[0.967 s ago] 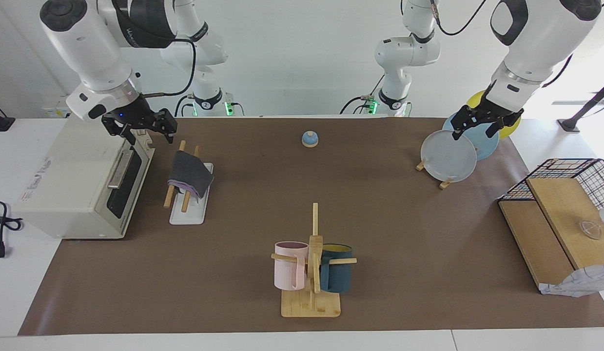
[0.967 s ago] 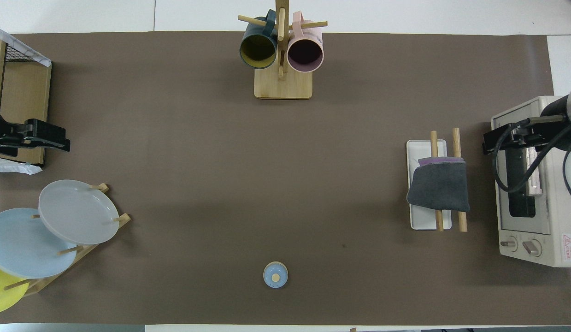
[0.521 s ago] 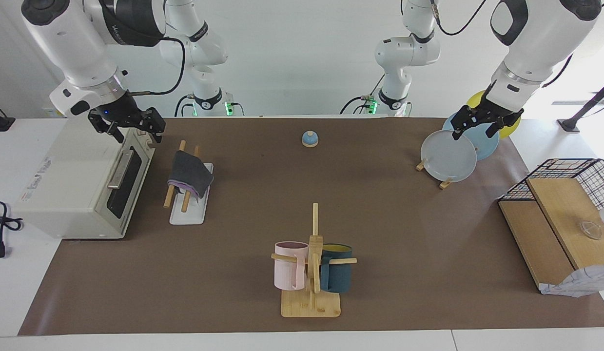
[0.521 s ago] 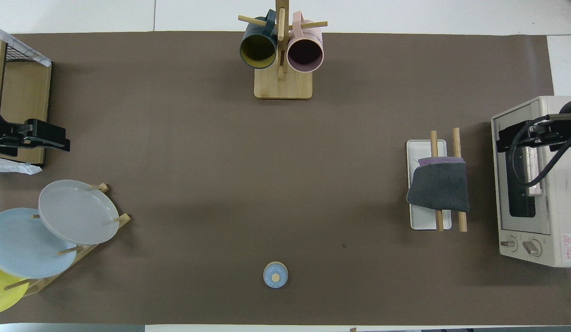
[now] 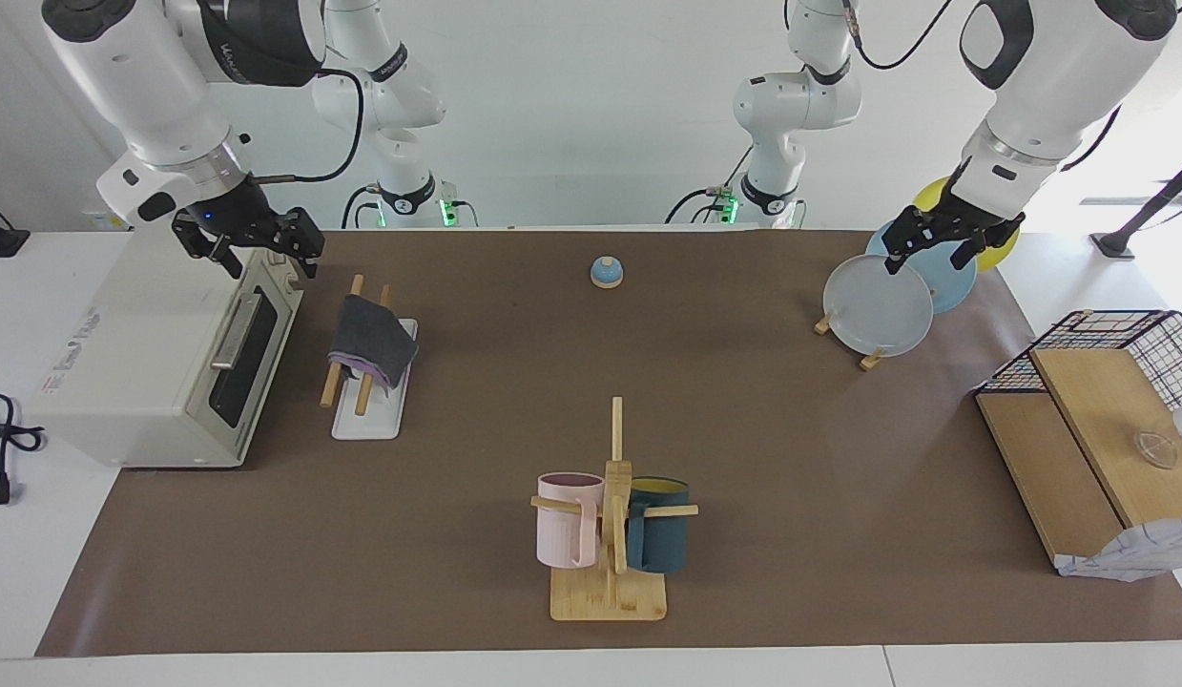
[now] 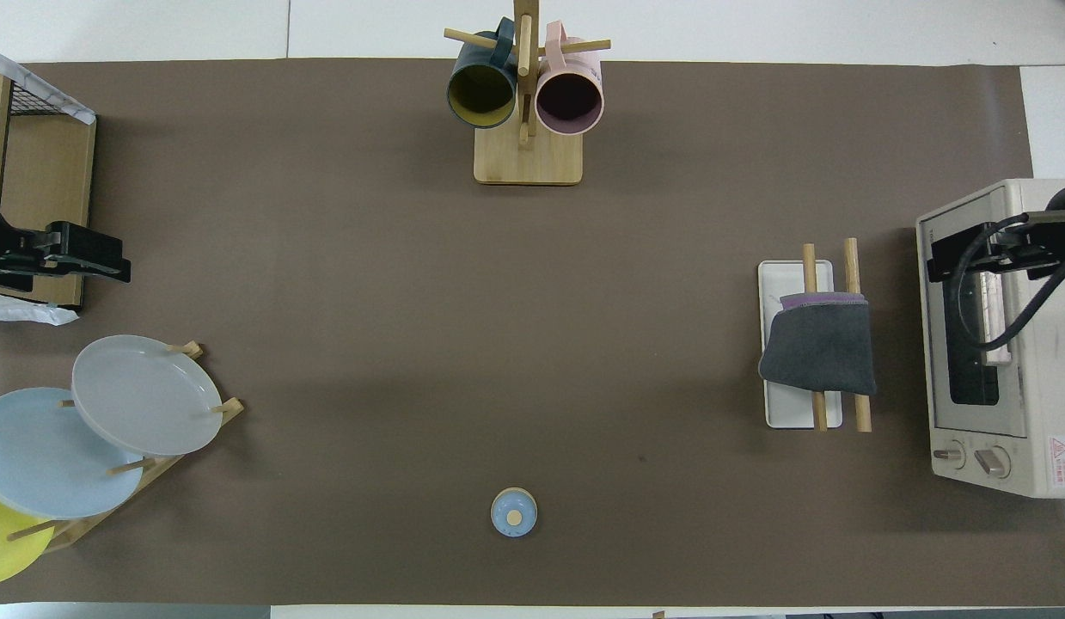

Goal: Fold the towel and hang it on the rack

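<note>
R gripper [image 5: 263, 256] is hanging over the toaster oven [image 5: 152, 363], above its top front edge, empty. Fingers are standing apart, touching nothing. In the overhead view it is showing over the oven's glass door, at the end farther from the robots.

L gripper [image 5: 934, 250] is hanging over the edge of the wooden crate, beside the plate stand [image 5: 872, 360], well clear of the plates. Fingers apart too, holding nothing. No contact w/ plates readable. This arm is waiting.

Towel [image 5: 373, 341] is lying just beside R gripper, toward the table's middle, below its height. It is draped over both wooden rods of the rack [image 5: 369, 405], grey face out, a purple edge peeking at the hem. It is folded, sitting toward the rods' end nearer the robots. Rack's white base is resting on the brown mat [image 5: 743, 429], just beside the oven door.

Judgement: fold + hang are looking done; step in hand is prob. clearing the arm away. To do it well: be keeping R gripper high and off the rods, so nothing drags the cloth; be keeping fingers apart; be avoiding the oven handle. Risk: towel is hanging a bit uneven, more cloth on the side away from the oven, so a bump could slide it off.

Mug stand [image 5: 610, 553] and small bell [image 5: 606, 272] are standing well apart from both grippers, not involved.
</note>
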Tool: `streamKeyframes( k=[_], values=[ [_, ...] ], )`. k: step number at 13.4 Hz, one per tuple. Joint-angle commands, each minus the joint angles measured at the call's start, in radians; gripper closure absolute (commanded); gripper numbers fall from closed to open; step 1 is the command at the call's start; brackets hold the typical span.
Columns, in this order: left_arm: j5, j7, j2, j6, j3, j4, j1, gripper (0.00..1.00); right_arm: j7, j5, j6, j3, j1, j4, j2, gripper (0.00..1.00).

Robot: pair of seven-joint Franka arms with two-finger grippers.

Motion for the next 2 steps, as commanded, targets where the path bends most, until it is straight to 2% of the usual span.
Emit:
streamKeyframes(
  k=[1,2],
  values=[
    [0.016,0.007,-0.008,-0.009,-0.002,-0.001,0.005,0.00,0.014,-0.007,0.003,0.009,-0.006,0.000,-0.008,0.00],
    [0.016,0.007,-0.008,-0.007,-0.002,-0.001,0.005,0.00,0.014,-0.007,0.004,0.009,-0.006,0.000,-0.008,0.00]
  ],
)
